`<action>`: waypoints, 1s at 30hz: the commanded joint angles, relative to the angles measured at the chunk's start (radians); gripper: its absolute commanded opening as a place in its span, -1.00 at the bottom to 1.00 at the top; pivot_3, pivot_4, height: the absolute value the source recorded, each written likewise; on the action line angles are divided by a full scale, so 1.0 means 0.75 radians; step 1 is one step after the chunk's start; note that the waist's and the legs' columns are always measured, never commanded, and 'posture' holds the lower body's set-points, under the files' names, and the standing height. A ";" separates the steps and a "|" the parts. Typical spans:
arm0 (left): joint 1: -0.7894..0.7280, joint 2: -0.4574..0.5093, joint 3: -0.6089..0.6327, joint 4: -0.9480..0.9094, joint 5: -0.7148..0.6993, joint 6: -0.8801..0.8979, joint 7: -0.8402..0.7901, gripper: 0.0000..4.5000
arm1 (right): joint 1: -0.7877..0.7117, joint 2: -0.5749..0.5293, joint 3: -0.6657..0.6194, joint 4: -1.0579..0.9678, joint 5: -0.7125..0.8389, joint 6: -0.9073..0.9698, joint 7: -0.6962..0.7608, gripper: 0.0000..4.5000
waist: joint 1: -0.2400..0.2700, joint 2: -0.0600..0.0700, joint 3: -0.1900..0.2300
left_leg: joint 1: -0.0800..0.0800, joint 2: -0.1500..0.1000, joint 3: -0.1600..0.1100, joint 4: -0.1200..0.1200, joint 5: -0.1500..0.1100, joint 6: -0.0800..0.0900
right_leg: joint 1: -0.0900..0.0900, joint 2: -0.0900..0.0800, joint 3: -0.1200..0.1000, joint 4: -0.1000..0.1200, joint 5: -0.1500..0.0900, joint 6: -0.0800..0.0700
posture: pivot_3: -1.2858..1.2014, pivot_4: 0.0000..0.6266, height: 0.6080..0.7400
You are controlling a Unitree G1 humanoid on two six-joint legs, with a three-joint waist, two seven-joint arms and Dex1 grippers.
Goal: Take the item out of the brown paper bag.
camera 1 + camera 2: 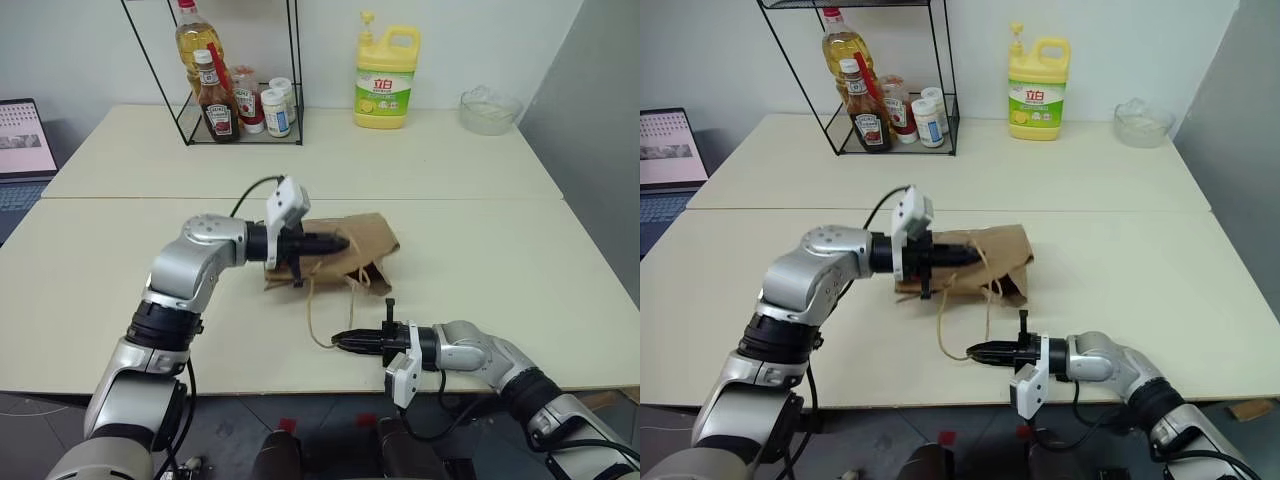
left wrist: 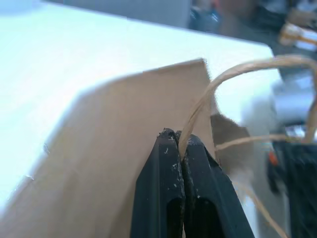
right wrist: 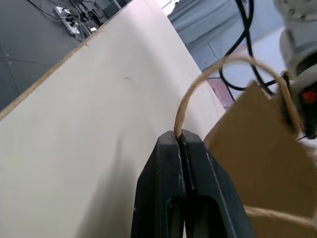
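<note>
Brown paper bag (image 1: 345,250) lies flat and crumpled mid-table (image 1: 480,260), mouth side toward the near edge. The bottle inside can't be made out; bag is bunched and nothing of it shows.

Left gripper (image 1: 340,241) sits over the bag's top, fingers pressed together on one cord handle (image 2: 208,99); the left wrist view has the cord coming straight out from between the tips, bag panel just behind.

Right gripper (image 1: 340,342) is just off the bag on its near side, low by the table edge, fingers clamped tight on the other cord handle (image 3: 198,84); that loop runs from the tips back up to the bag.

Well behind the bag: wire rack (image 1: 240,70) with a ketchup bottle (image 1: 214,100), red label, print too small to read, an oil bottle (image 1: 192,40) and small jars (image 1: 272,105). Right of the rack, yellow detergent jug (image 1: 385,78), green label with red Chinese characters "立白". Clear bowl (image 1: 489,110) further right. Laptop (image 1: 25,145) far left of the bag.
</note>
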State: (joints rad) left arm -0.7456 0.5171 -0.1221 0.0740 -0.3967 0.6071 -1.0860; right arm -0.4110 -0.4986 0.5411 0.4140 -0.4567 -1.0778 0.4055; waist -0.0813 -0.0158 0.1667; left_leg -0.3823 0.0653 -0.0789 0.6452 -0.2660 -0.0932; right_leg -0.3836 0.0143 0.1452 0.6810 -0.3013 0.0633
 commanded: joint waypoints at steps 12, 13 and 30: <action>-0.211 -0.030 0.194 0.019 -0.086 0.085 0.208 -1.00 | 0.018 -0.064 0.000 0.016 0.039 0.092 0.123 -0.98 | 0.000 0.000 0.000 | 0.001 0.000 0.000 0.000 0.000 0.000 | 0.002 0.000 0.000 -0.001 0.000 0.000 | 0.03 -0.52 1.00; -0.225 -0.032 0.205 0.022 -0.091 0.091 0.222 -1.00 | 0.019 -0.069 -0.001 0.013 0.047 0.101 0.132 -0.98 | 0.000 0.000 0.000 | 0.002 0.000 -0.001 0.000 0.000 0.000 | 0.002 0.000 0.000 -0.001 0.000 0.000 | 0.03 -0.52 1.00; -0.153 -0.020 0.251 -0.165 -0.208 0.214 0.309 -1.00 | 0.282 -0.371 -0.246 -0.569 0.591 0.585 0.438 0.53 | 0.010 -0.001 0.001 | 0.000 -0.001 -0.003 0.000 0.000 0.000 | 0.005 0.000 0.000 -0.002 -0.003 0.005 | 0.03 -0.52 1.00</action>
State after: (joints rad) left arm -0.8541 0.4979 0.0442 -0.0063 -0.5310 0.7752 -0.8579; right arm -0.2149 -0.7492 0.4198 0.0757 -0.0878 -0.6792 0.7210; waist -0.0739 -0.0162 0.1674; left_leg -0.3825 0.0642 -0.0813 0.6453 -0.2660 -0.0934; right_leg -0.3797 0.0141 0.1453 0.6798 -0.3043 0.0671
